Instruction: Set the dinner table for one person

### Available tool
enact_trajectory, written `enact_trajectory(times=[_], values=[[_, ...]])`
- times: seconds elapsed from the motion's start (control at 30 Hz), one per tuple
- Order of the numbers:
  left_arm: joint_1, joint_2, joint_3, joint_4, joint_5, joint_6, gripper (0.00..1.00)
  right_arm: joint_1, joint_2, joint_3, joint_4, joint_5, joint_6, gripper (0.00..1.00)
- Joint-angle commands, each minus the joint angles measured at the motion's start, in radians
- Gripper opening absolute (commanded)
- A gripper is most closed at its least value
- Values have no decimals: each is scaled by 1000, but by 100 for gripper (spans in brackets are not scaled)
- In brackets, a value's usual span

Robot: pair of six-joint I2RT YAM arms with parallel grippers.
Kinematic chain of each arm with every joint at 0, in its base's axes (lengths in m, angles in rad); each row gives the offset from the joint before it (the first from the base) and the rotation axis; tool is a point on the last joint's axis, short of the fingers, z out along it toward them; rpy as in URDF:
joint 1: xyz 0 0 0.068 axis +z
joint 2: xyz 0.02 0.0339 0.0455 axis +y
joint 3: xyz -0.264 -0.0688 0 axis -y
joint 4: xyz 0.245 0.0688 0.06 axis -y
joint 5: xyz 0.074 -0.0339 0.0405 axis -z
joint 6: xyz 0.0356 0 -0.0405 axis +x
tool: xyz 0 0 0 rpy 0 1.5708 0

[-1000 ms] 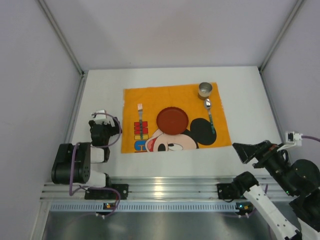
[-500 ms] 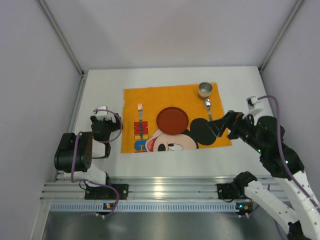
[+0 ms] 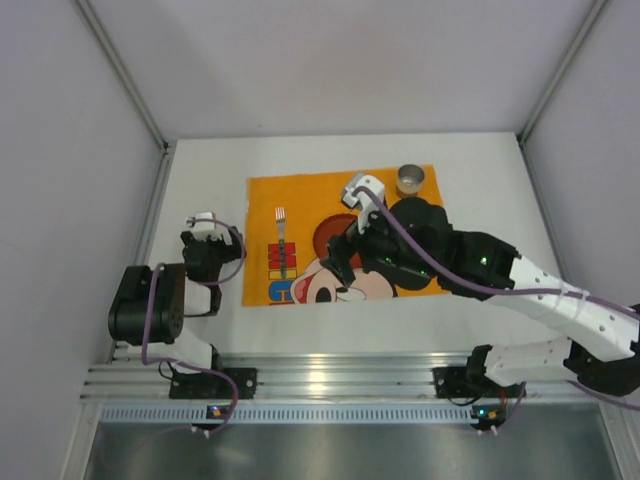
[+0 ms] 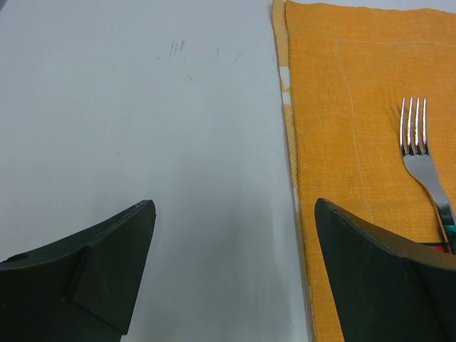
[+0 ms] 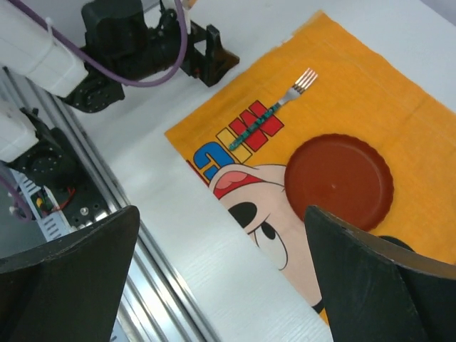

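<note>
My left end effector [image 4: 231, 239] sits low over the counter [image 4: 142, 107], just off the left edge of an orange placemat [image 4: 356, 107]. Its two dark fingers are spread wide and nothing is between them. My right end effector [image 5: 221, 235] hovers high above the near half of that placemat, also fully spread and holding nothing.

On the placemat, printed with a cartoon mouse face and coloured letter blocks, a fork [image 5: 283, 108] lies on the left part. Its silver tines point to the far side and its handle has a teal pattern. To its right, apart from it, a dark red round plate [image 5: 339, 182] with a fluted rim sits at the middle. A small metal cup [image 3: 410, 180] stands at the far right corner of the cloth. From above, my right arm [image 3: 470, 265] reaches in from the right, lying across the mouse's face and covering most of the plate and the cloth's right side. Under it my right wrist camera still sees the plate and the mouse's face.

The counter is a broad, matte white rectangle, plain apart from a few faint grey scuffs ahead of my left fingers. It runs under everything, from the aluminium rail [image 3: 320, 378] at the near edge, where my bases are bolted, out to the pale walls on the other three sides, with bare margins all round the cloth
</note>
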State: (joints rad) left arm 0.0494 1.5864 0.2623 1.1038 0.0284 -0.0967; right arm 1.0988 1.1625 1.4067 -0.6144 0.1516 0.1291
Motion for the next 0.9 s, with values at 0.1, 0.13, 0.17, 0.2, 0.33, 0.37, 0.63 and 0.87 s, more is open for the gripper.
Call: enact_trajectory(times=[0.1, 0.13, 0.17, 0.2, 0.33, 0.37, 0.63, 0.87], values=[[-6, -8, 23, 64, -5, 17, 98, 50, -40, -40, -73, 243, 118, 100], [-6, -9, 23, 64, -5, 15, 99, 50, -55, -98, -70, 249, 157, 100], [-8, -8, 23, 64, -5, 15, 98, 50, -93, -133, -62, 258, 176, 100], [-6, -8, 23, 64, -5, 17, 99, 50, -115, -170, -51, 262, 188, 100], [-6, -9, 23, 62, -7, 17, 99, 52, -274, -415, 57, 397, 314, 100], [-6, -8, 23, 64, -7, 17, 98, 50, -352, -460, 94, 408, 302, 100], [-8, -9, 23, 62, -8, 17, 99, 50, -483, -605, 222, 632, 247, 100], [-10, -6, 23, 62, -8, 17, 99, 26, -242, -417, 136, 673, 58, 100]])
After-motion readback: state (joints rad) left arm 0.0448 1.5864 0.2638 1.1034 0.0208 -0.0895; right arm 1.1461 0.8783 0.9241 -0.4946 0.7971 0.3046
